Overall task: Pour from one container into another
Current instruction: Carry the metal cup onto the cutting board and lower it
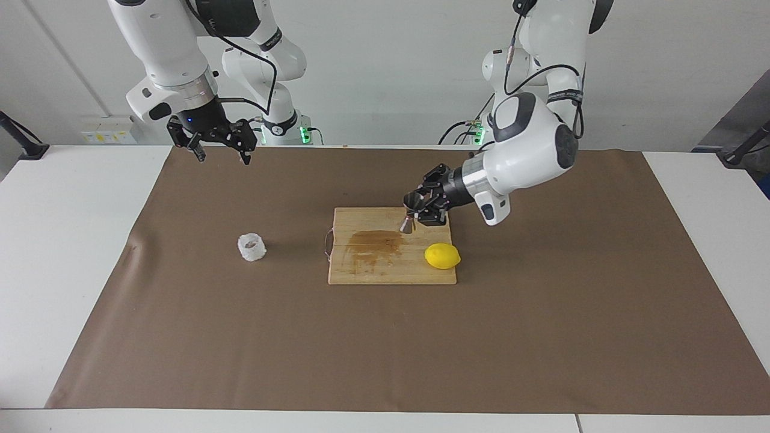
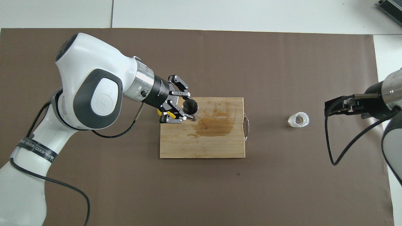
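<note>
Jigger held over the cutting board, cup sits alone on the mat

Facing view, scanned across. Right tool (image 1: 220, 155) hangs in the air over the mat, about midway between its near and far edges, at the right arm's end of the table; its fingers are spread wide, nothing between them. This arm waits. The translucent crinkled cup (image 1: 251, 246) stands upright on the brown mat (image 1: 240, 337), about as far from the robots as that tool's spot, well apart from it, untouched. It sits between the mat's right-arm end and the wooden cutting board (image 1: 385, 267), near the board's metal handle (image 1: 326, 242) but not touching.

Board has a brown wet stain (image 1: 374, 245) at mid surface. Left tool (image 1: 417, 211) is over the board's left-arm end, at the corner far from the robots, fingers pinching the steel jigger (image 1: 408, 224). Jigger is tilted, lifted clear of the wood, its lower cone just above the stain's edge. In the overhead view the jigger's dark open mouth (image 2: 190, 106) faces up at the camera, gripped at the tool tips (image 2: 183, 108).

Lemon (image 1: 442, 255) lies on the board's left-arm end, beside the held jigger, not touching it. Cup and jigger are well apart, the stain between them.
</note>
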Robot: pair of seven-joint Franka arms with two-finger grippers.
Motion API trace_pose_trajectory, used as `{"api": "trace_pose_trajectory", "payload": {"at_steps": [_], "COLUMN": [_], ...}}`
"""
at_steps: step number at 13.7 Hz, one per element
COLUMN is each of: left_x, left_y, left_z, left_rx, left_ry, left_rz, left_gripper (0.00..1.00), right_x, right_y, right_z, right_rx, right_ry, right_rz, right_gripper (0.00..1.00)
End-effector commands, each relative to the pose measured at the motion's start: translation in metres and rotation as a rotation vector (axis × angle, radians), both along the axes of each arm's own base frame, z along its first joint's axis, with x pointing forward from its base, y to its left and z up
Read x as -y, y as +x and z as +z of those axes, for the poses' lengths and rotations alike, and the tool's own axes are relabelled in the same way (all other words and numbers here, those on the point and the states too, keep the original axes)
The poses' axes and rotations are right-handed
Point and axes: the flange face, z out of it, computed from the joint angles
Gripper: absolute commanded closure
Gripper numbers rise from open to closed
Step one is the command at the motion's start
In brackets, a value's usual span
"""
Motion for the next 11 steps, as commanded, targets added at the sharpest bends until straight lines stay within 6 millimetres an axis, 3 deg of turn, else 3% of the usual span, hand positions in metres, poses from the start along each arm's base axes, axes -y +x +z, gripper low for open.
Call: {"api": "trace_pose_trajectory", "payload": {"at_steps": [1, 5, 7, 11], "left_x": [0.028, 0.055, 0.07, 0.075], "left_y": [-0.015, -0.023, -0.031, -0.033], "left_z": [-0.012, -0.06, -0.075, -0.089], "left_rx": [0.017, 0.023, 0.035, 0.042], "left_ry": [-0.007, -0.005, -0.011, -0.017], "left_rz": [0.012, -0.042, -0.087, -0.123], "left_gripper": [1.0, 1.0, 1.0, 0.99], "right_x": [0.003, 0.003, 0.002, 0.003], "right_y": [-0.005, -0.005, -0.005, -0.005], "right_z": [0.004, 0.004, 0.004, 0.003], "right_rx": [0.0, 0.0, 0.0, -0.003], "right_ry": [0.003, 0.003, 0.003, 0.003], "right_rz": [-0.009, -0.009, -0.008, -0.011], "right_gripper": [0.0, 0.0, 0.0, 0.0]}}
